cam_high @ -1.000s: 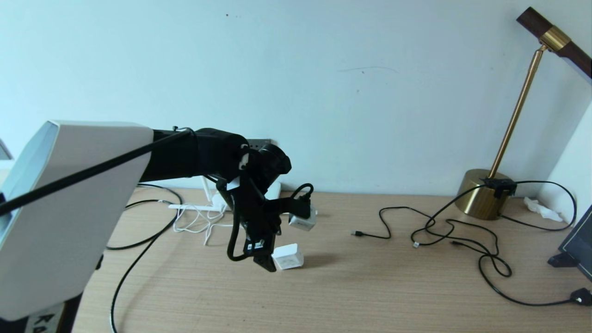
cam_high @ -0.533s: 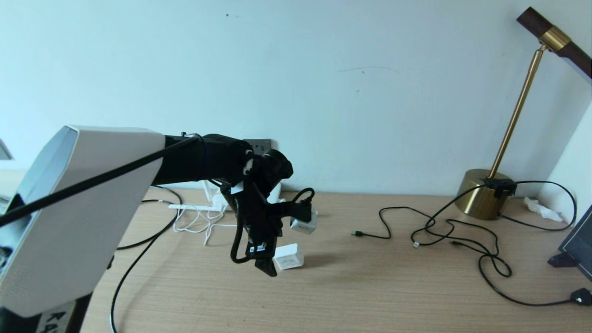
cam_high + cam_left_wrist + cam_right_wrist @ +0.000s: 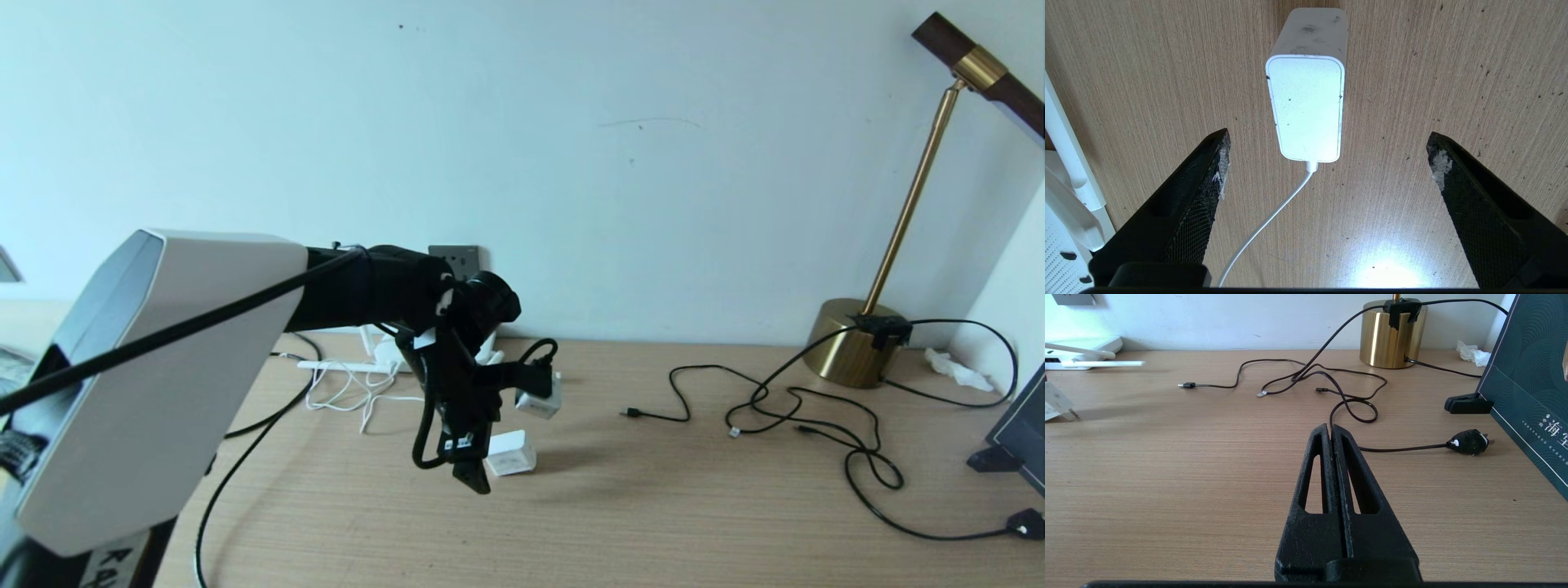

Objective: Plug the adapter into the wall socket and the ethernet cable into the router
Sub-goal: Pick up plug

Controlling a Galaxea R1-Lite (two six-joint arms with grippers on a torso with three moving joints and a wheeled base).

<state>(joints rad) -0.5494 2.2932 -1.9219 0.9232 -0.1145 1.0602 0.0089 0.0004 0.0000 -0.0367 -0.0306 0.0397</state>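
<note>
The left gripper [image 3: 1327, 163] hangs over the adapter [image 3: 1306, 106], which lies on its side on the wooden desk [image 3: 653, 506] left of centre, its thin white cord [image 3: 1265, 224] trailing back between the fingers. Those fingers stand wide apart, one on either side of the white cube, neither touching it. The step in hand looks to be the pick-up of the adapter, with nothing plugged in yet.

To do it well, the gripper should come straight down with the cube centred between the fingers, then close across its two long flat sides rather than its rounded corners. The cord is best left free behind the grasp, not pinched under a pad. A grip low on the body, away from the pin end, would leave the pins clear for the wall socket [image 3: 454, 260], the dark grey plate on the far wall just behind the left arm.

The router [image 3: 1081, 349] sits at the far left by the wall, and the ethernet cable [image 3: 237, 482] runs along the desk's left side. The right gripper [image 3: 1331, 430] is parked low over the near right of the desk, fingers pressed together and empty
</note>
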